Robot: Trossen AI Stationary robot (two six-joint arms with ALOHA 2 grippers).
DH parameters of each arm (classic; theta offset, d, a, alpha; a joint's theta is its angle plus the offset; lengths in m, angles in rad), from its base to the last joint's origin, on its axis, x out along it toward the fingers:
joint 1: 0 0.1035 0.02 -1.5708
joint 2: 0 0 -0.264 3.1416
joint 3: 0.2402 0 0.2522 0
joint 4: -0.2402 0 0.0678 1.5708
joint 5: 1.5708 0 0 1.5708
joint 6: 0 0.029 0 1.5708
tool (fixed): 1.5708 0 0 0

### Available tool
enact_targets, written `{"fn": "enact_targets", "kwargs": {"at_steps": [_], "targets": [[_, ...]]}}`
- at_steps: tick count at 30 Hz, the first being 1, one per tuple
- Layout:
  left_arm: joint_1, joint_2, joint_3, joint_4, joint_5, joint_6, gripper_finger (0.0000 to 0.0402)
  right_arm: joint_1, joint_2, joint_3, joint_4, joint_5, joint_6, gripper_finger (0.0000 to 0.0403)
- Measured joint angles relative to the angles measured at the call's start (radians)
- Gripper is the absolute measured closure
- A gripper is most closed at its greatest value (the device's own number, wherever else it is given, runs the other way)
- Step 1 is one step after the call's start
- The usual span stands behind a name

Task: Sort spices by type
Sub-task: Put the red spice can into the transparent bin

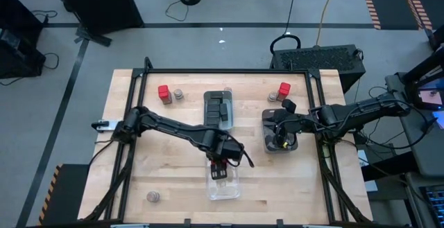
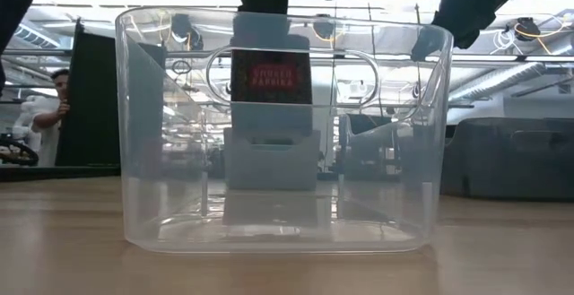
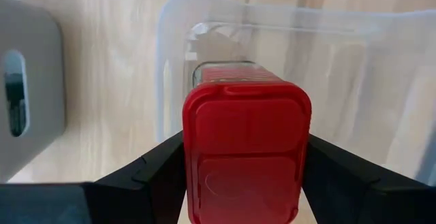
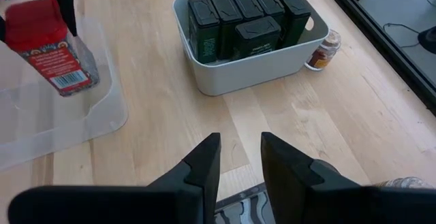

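1. Left gripper (image 1: 219, 170) clamps a red-capped spice jar (image 3: 245, 159), one finger on each side of the cap; in the low view the jar (image 2: 271, 78) hangs inside the clear tray (image 2: 143, 134), its base above the tray floor.
2. The clear tray (image 1: 232, 188) sits at the near edge of the table (image 1: 139, 179), centre.
3. Right gripper (image 4: 238, 157) hovers over the dark tray (image 1: 267, 134) on the right side; its fingers stand slightly apart and hold nothing.
4. Grey bin (image 4: 245, 71) at table centre holds six dark blocks (image 4: 255, 37) standing upright; a round jar (image 4: 323, 50) stands just beside the bin's wall.
5. Far left: red block (image 1: 164, 93) with a round jar (image 1: 178, 94) beside it. Far right: red block (image 1: 284, 90) and round jar (image 1: 272, 97) close together.
6. Near left corner: lone round jar (image 1: 153, 197).
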Motion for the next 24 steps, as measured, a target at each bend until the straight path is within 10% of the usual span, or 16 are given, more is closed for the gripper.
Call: {"fn": "enact_targets", "kwargs": {"at_steps": [24], "targets": [[-0.003, 0.107, -0.003, -0.058, -0.017, 0.022, 0.0126, 0.000, 0.033, 0.000, -0.010, -0.003, 0.008, 0.0314]]}}
